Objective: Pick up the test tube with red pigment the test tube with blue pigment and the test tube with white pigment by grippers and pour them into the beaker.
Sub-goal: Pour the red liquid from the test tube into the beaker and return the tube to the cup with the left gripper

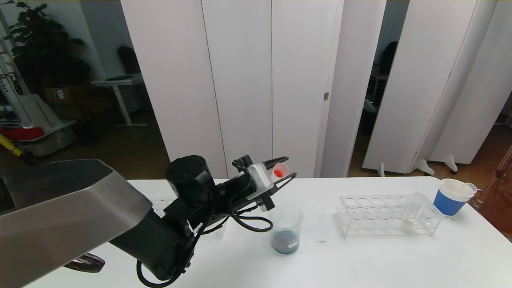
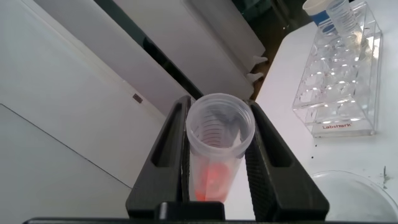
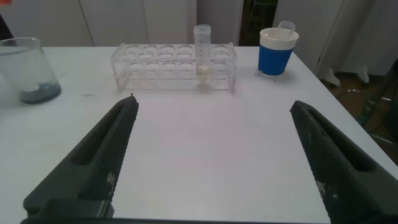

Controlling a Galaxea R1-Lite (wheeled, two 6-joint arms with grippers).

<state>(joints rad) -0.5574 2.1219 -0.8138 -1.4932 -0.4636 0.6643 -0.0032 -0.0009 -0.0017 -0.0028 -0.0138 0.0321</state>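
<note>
Red-pigment test tube (image 2: 219, 149) clamped in my left jaws (image 1: 283, 172) above beaker (image 1: 285, 228) | right jaws (image 3: 214, 155) spread wide, low over table (image 3: 211, 137)

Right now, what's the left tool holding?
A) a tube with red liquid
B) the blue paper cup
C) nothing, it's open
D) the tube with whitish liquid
A: the left tool is shut on a clear tube with red liquid, raised above the beaker; the tube with whitish liquid stands in the rack.
</note>
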